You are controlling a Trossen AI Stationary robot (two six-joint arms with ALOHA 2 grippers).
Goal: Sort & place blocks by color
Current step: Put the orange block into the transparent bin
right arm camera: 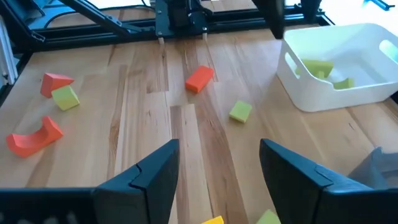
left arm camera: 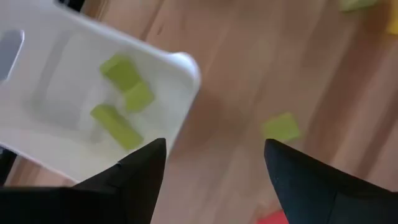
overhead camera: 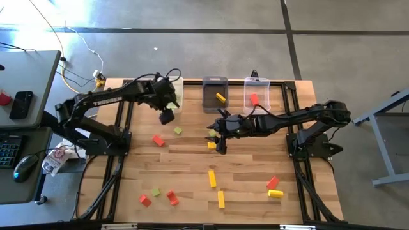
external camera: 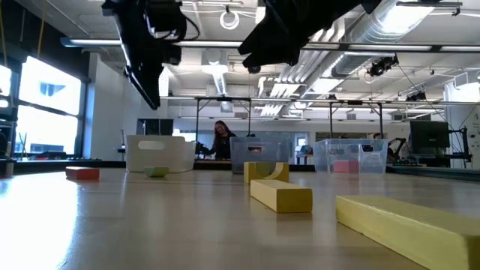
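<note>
Left and right wrist views show green blocks [left arm camera: 121,99] inside white bin [left arm camera: 186,65].

A wooden table [overhead camera: 192,163] fills the frame's middle. Along its upper edge stand a white bin [overhead camera: 178,93], a dark grey bin [overhead camera: 206,96] and a clear bin [overhead camera: 264,96]. Red, yellow and green blocks [overhead camera: 212,178] lie scattered across the centre and lower part.

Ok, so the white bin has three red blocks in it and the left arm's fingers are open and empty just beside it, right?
Not quite. The three blocks in the white bin are light green, not red; the left wrist view shows them plainly. The rest holds: the left gripper has its fingers open and empty just beside that bin.
</note>
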